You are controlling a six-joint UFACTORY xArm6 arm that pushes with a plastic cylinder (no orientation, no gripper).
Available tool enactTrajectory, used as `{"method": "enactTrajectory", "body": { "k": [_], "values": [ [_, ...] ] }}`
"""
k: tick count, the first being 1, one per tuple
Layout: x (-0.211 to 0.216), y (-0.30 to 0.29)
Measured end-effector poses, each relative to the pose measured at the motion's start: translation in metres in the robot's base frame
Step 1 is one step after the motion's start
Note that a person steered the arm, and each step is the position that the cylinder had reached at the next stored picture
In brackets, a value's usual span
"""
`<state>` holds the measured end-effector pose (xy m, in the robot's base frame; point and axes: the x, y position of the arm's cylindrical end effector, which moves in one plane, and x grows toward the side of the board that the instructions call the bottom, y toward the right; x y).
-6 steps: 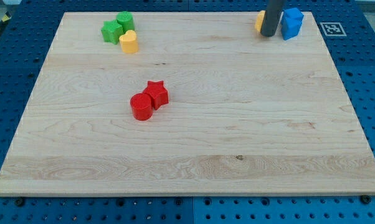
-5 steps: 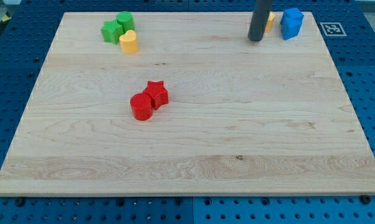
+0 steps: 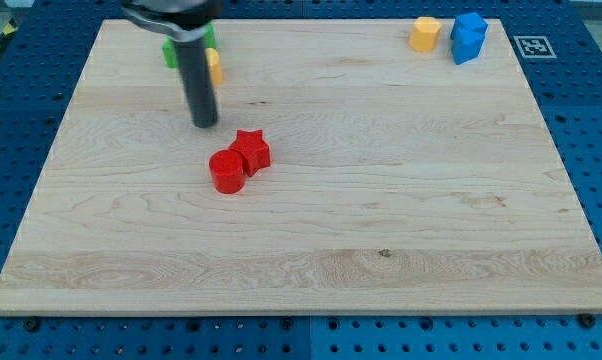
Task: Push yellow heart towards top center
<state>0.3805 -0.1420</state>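
The yellow heart (image 3: pixel 215 67) lies near the board's top left, mostly hidden behind my rod. Two green blocks (image 3: pixel 169 48) sit just to its upper left, also partly hidden. My tip (image 3: pixel 205 124) rests on the board just below the yellow heart and above and to the left of the red star (image 3: pixel 251 150). A red cylinder (image 3: pixel 226 172) touches the red star at its lower left.
A yellow block (image 3: pixel 425 33) and two blue blocks (image 3: pixel 468 36) sit side by side at the top right. The wooden board (image 3: pixel 381 220) lies on a blue perforated table. A marker tag (image 3: pixel 532 45) is off the board's top right corner.
My rod has swept from the top right, beside the yellow and blue blocks, across to the left and down to just below the yellow heart. No block has moved.
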Motion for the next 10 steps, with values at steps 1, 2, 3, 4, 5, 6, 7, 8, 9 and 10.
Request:
{"method": "enactTrajectory", "body": {
  "k": [1,2,3,4,5,6,7,8,9,10],
  "values": [
    [-0.054,-0.023],
    [-0.058,-0.023],
    [-0.059,-0.023],
    [-0.071,-0.017],
    [-0.074,0.000],
    [-0.080,0.024],
    [-0.094,0.042],
    [-0.110,0.057],
    [-0.122,0.080],
    [-0.123,0.111]
  ]
}}
